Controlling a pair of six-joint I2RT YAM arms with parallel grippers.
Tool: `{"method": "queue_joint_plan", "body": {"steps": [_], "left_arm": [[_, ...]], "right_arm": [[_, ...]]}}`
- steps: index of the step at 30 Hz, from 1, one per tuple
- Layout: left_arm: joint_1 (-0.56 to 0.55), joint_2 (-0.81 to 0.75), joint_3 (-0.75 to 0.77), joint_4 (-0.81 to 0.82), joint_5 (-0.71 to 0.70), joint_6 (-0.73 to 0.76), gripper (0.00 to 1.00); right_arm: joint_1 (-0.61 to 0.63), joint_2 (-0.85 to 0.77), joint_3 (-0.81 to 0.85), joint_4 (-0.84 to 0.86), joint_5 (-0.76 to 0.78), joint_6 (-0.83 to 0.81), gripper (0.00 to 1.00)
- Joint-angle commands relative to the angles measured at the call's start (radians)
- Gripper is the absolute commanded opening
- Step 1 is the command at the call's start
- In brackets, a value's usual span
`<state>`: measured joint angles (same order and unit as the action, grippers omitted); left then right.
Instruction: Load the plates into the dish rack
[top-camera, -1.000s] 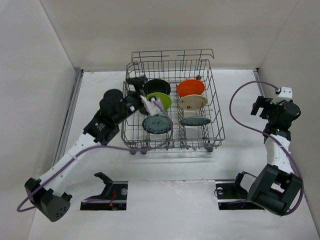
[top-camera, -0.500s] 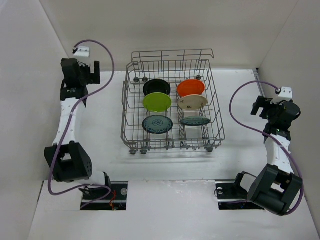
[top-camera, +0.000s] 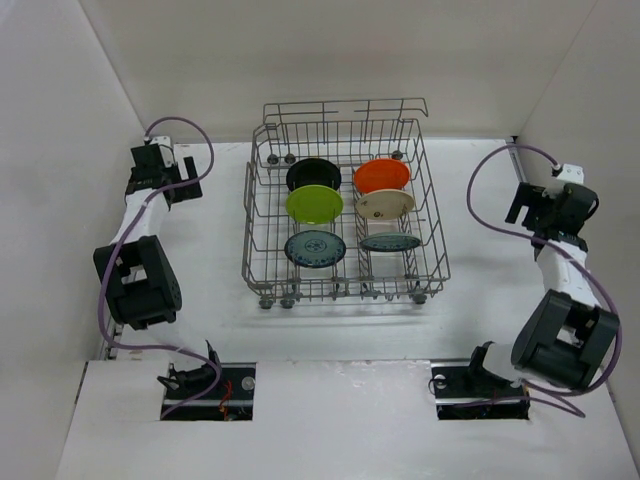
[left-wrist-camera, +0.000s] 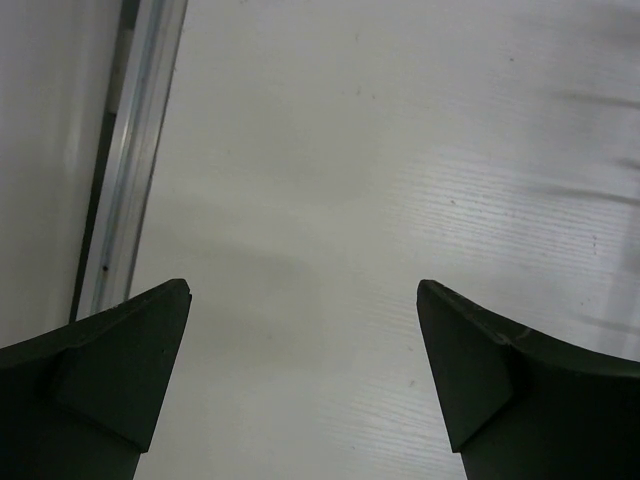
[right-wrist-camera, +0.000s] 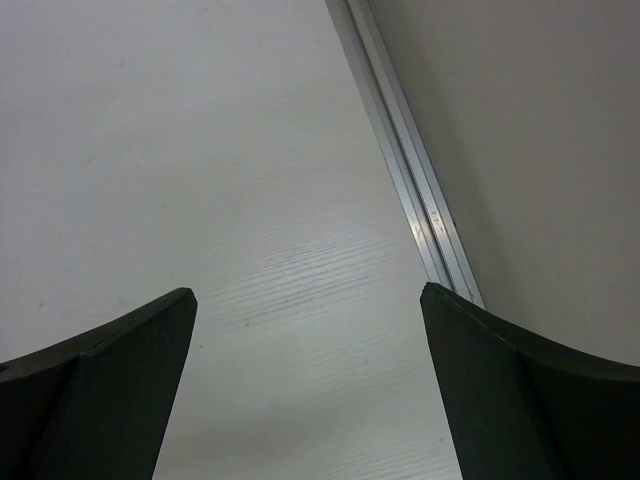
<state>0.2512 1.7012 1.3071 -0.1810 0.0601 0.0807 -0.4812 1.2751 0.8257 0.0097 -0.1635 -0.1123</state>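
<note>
The grey wire dish rack (top-camera: 437, 250) stands in the middle of the table. In it stand a black plate (top-camera: 312, 172), a lime green plate (top-camera: 314, 204), a teal patterned plate (top-camera: 314, 248), an orange plate (top-camera: 381, 176), a cream plate (top-camera: 385, 204) and a second teal plate (top-camera: 390, 241). My left gripper (top-camera: 186, 172) is folded back at the far left, open and empty; the left wrist view (left-wrist-camera: 303, 300) shows only bare table between the fingers. My right gripper (top-camera: 517, 206) is at the far right, open and empty, as the right wrist view (right-wrist-camera: 308, 305) shows.
White walls enclose the table on the left, back and right. Metal rails run along the left edge (left-wrist-camera: 130, 170) and the right edge (right-wrist-camera: 410, 190). Two dark mount openings (top-camera: 205, 385) sit at the near edge.
My left arm pulled out of the rack, leaving the lime green plate, and folded back to the far left. My right arm has folded up slightly towards the right wall.
</note>
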Motion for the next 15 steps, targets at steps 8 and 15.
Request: {"method": "queue_joint_plan", "body": {"steps": [8,15], "left_arm": [[-0.020,0.031,-0.057,0.031,-0.002,-0.019,1.00],[-0.014,0.043,-0.060,0.038,-0.005,-0.015,1.00]], "right_arm": [[0.060,0.268,0.276,-0.292,0.190,-0.003,1.00],[0.051,0.253,0.265,-0.275,0.151,0.008,1.00]]}}
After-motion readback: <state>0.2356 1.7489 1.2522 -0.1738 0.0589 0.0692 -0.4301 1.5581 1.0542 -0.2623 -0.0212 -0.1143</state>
